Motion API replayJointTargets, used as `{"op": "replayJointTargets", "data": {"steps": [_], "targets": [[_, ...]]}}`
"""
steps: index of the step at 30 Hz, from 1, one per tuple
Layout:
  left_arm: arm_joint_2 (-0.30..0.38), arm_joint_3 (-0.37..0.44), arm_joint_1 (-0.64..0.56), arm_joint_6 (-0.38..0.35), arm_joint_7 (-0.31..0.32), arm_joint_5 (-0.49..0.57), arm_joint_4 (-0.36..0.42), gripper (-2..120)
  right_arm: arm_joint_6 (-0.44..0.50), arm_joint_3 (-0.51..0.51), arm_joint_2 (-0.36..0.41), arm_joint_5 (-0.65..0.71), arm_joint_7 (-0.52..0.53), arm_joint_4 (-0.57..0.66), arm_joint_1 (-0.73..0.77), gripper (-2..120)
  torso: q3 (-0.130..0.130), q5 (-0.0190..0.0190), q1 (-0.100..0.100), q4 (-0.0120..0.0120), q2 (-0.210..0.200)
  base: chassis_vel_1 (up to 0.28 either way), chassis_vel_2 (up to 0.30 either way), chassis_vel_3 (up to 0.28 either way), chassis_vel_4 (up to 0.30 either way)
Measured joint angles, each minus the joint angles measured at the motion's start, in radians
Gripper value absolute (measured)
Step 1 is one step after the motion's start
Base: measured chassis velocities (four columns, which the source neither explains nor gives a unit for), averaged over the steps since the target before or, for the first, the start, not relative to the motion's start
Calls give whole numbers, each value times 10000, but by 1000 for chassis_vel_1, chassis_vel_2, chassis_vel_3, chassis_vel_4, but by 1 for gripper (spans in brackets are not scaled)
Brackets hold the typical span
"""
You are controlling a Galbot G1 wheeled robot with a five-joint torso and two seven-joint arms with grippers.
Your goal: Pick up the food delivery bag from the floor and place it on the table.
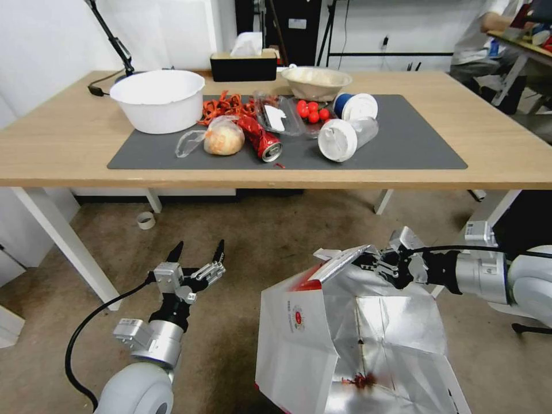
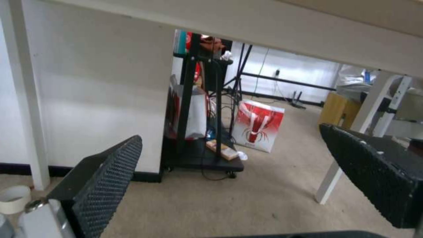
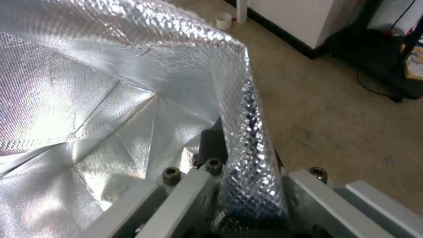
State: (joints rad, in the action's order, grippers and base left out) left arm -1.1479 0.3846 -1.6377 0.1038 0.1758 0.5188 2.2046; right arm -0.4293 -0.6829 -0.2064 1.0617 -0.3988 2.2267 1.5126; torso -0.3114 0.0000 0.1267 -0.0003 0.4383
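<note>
The table (image 1: 69, 144), a wide light-wood top on white legs, is seen across the far side of the head view, with a dark grey mat (image 1: 414, 144) laid on it. On the mat are found a white bowl (image 1: 158, 100), a bagged bread roll (image 1: 223, 138), a red can (image 1: 261, 141), cherry tomatoes (image 1: 310, 112) and two lidded cups (image 1: 345, 138) lying on their sides. The floor (image 1: 241, 230), dull beige-brown and stained, is spread out beneath and before the table.

The food delivery bag (image 1: 299, 333) is located in front of the table, near the robot, with its mouth open and its silver foil lining (image 3: 88, 82) exposed; whether its base is touching the floor cannot be told. Its folded foil rim is pinched by the right gripper (image 1: 374, 263), whose jaws are pressed together on that edge at the bag's far upper side.

The left gripper (image 1: 198, 253) is held over the floor, well apart from the bag, with its ribbed black fingers (image 2: 110, 172) spread wide and nothing between them. A roll of tape (image 1: 146, 220) is seen on the floor by a table leg.
</note>
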Motion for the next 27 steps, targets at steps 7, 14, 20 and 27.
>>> {"op": "replayJointTargets", "data": {"steps": [7, 14, 20, 27], "targets": [[20, 1, 14, -9, 24, 11, 17, 100, 0, -35, 20, 22, 2, 32, 2, 0, -145, 0, 83, 1, 224, 0, 0, 0, 0], [25, 25, 0, -19, 32, 15, 37, 100, 0, -43, 35, 59, -3, 85, 18, 0, -352, -1, 205, 1, 553, 0, 0, 0, 0], [1, 26, -22, -50, 31, 8, 66, 100, 0, -73, 39, 70, -18, 91, 27, 0, -492, 0, 294, 2, 782, 0, 0, 0, 0], [-5, 41, -35, -58, 33, 0, 90, 100, 0, -81, 59, 87, -30, 103, 31, 0, -692, 0, 416, 1, 1104, 0, 0, 0, 0]]}}
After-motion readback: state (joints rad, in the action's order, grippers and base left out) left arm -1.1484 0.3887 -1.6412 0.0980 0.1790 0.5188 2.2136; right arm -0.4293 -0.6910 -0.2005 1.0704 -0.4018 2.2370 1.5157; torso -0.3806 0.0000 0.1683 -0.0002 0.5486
